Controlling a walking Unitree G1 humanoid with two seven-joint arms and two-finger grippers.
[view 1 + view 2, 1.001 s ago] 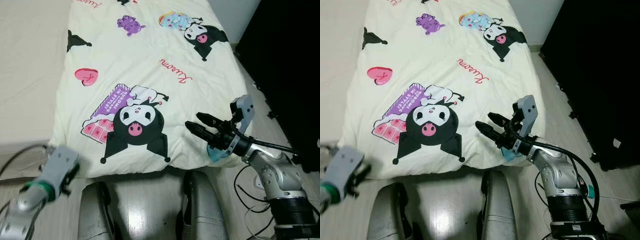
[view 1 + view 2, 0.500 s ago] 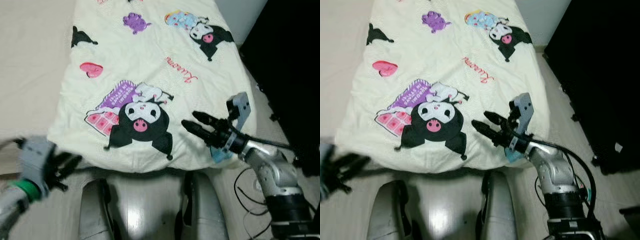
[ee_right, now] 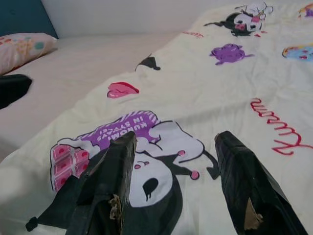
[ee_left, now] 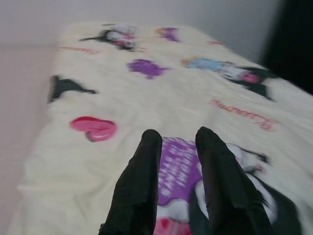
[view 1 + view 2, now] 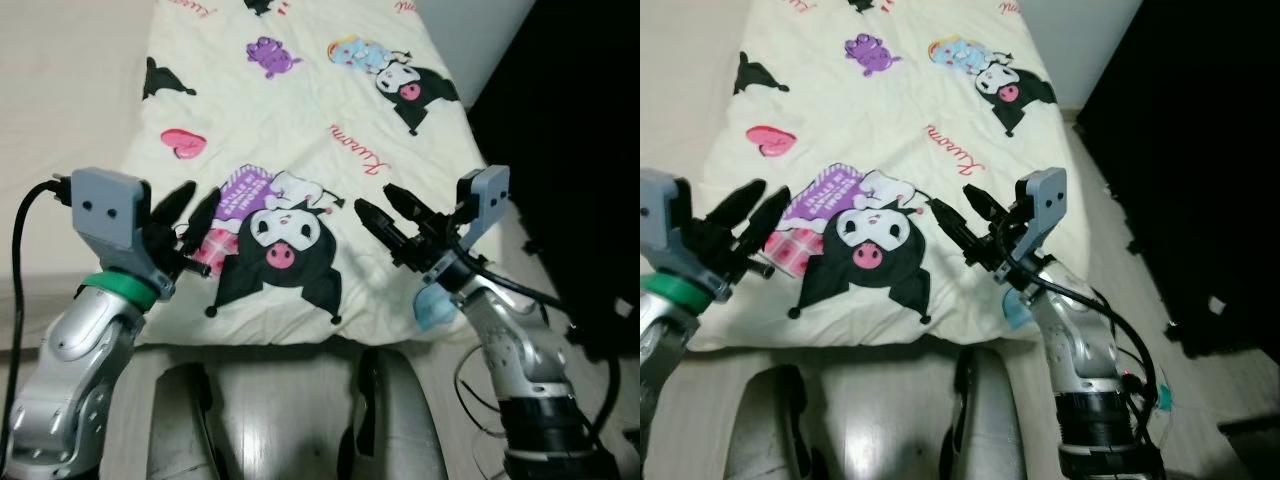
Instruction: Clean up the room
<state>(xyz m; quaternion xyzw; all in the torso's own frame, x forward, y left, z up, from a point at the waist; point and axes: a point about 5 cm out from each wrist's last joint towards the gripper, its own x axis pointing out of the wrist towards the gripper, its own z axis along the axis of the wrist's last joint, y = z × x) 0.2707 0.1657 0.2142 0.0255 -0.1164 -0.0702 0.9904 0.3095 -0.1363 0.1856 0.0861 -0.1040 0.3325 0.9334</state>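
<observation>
two grippers, left and right, hover jaws spread above the cream cartoon-printed blanket.

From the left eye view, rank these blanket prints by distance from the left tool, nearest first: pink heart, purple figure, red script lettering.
1. Pink heart, just beyond the left tool, on the blanket's left side.
2. Purple figure, farther up, near the middle.
3. Red script lettering, across on the right half. The last two are close to call.

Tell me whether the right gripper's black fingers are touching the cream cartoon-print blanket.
Not touching. In the right wrist view the open right gripper appears raised over the cream cartoon-print blanket.
</observation>
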